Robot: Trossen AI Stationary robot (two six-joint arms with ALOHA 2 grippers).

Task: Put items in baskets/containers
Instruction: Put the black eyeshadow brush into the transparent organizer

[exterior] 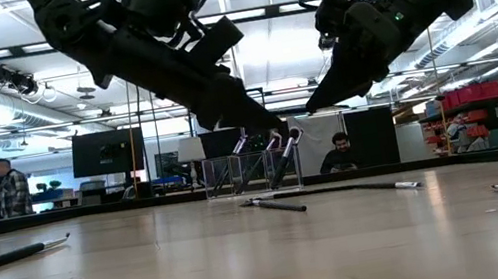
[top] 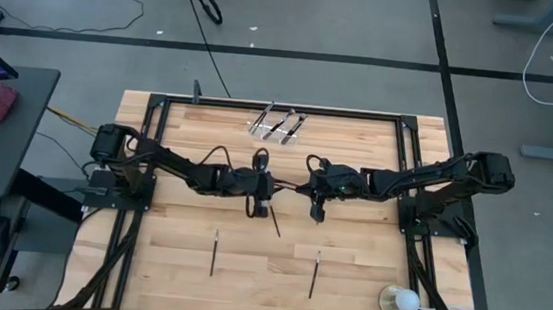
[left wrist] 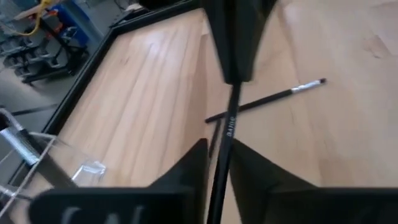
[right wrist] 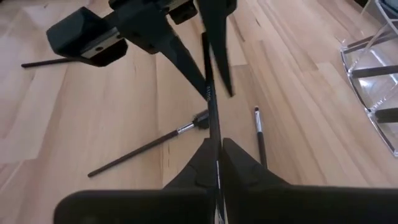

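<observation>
Right gripper pinches one brush (right wrist: 211, 106) as the left closes on it, above loose brushes (right wrist: 146, 148).

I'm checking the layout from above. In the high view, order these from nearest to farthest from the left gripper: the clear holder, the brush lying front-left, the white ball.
From the left gripper:
1. Clear holder, at the back edge.
2. Brush lying front-left.
3. White ball, front-right corner, clearly farthest.

Black brushes (top: 214, 252); clear holder (top: 277, 124); pale striped wooden table (top: 175, 277).

left gripper (left wrist: 216, 171) closing on brush (left wrist: 225, 140) | second brush (left wrist: 267, 101) flat on table (left wrist: 143, 81)
</observation>
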